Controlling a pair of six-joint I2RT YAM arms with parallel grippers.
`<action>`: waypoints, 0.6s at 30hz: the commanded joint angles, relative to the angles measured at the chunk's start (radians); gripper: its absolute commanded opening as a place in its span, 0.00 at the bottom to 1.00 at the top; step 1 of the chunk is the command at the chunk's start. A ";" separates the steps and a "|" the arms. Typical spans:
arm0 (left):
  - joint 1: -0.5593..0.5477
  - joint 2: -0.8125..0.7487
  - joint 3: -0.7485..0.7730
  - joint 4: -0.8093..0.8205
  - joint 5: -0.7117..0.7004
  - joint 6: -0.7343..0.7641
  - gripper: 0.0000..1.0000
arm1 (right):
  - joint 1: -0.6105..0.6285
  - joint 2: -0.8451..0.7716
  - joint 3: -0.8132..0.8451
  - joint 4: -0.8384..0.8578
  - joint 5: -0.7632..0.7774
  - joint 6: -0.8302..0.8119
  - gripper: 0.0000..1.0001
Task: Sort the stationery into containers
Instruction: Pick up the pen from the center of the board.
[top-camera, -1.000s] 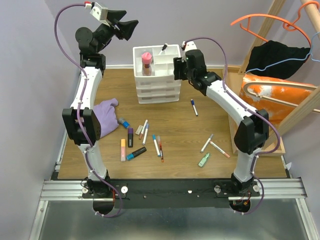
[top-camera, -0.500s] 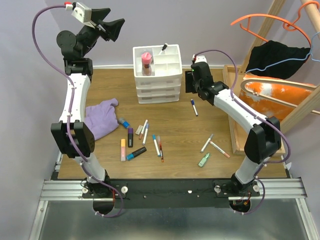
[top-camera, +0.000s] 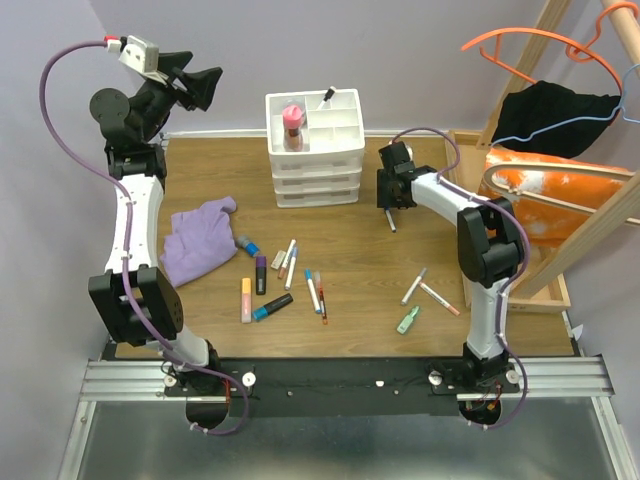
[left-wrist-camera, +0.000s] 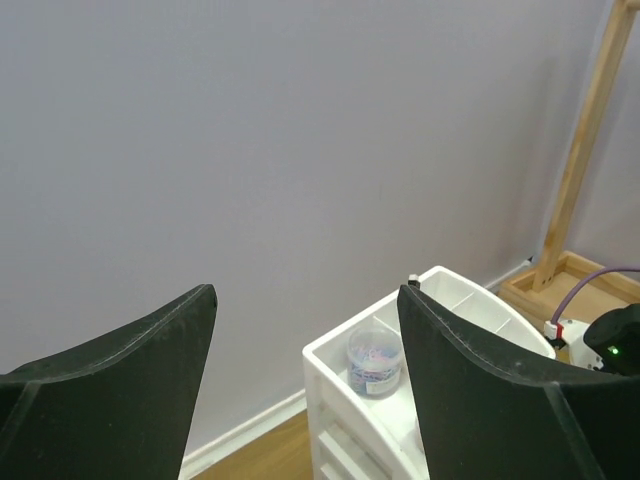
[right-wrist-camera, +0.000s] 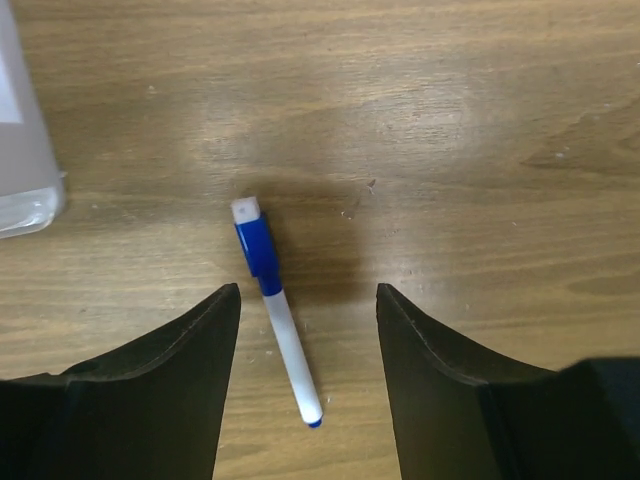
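The white drawer organiser (top-camera: 313, 150) (left-wrist-camera: 440, 330) stands at the back of the table, with a black-tipped pen (top-camera: 326, 97) and a small jar (top-camera: 292, 125) (left-wrist-camera: 375, 360) in its top compartments. My right gripper (top-camera: 388, 205) (right-wrist-camera: 307, 292) is open and low over a white pen with a blue cap (right-wrist-camera: 275, 310) (top-camera: 390, 222), which lies flat between the fingers, nearer the left one. My left gripper (top-camera: 195, 85) (left-wrist-camera: 305, 295) is open and empty, raised high at the back left. Several pens and highlighters (top-camera: 288, 262) lie loose on the table, including a green one (top-camera: 407, 320).
A purple cloth (top-camera: 195, 240) lies on the left of the table. A wooden frame (top-camera: 520, 290) with an orange hanger (top-camera: 520, 50) and black cloth (top-camera: 555, 115) stands on the right. The back wall (left-wrist-camera: 300, 120) is close behind the organiser.
My right gripper has moved from beside the organiser's top down and right to the blue-capped pen. The left arm has swung further left, gripper still raised.
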 joint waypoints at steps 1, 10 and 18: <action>0.018 -0.054 -0.033 -0.017 0.014 0.026 0.82 | -0.017 0.049 0.046 0.018 -0.073 -0.017 0.63; 0.020 -0.026 -0.046 0.003 0.011 -0.003 0.82 | -0.029 0.149 0.155 0.045 -0.119 -0.050 0.56; 0.023 -0.012 -0.033 0.000 0.009 -0.003 0.82 | -0.037 0.184 0.184 0.001 -0.123 -0.027 0.43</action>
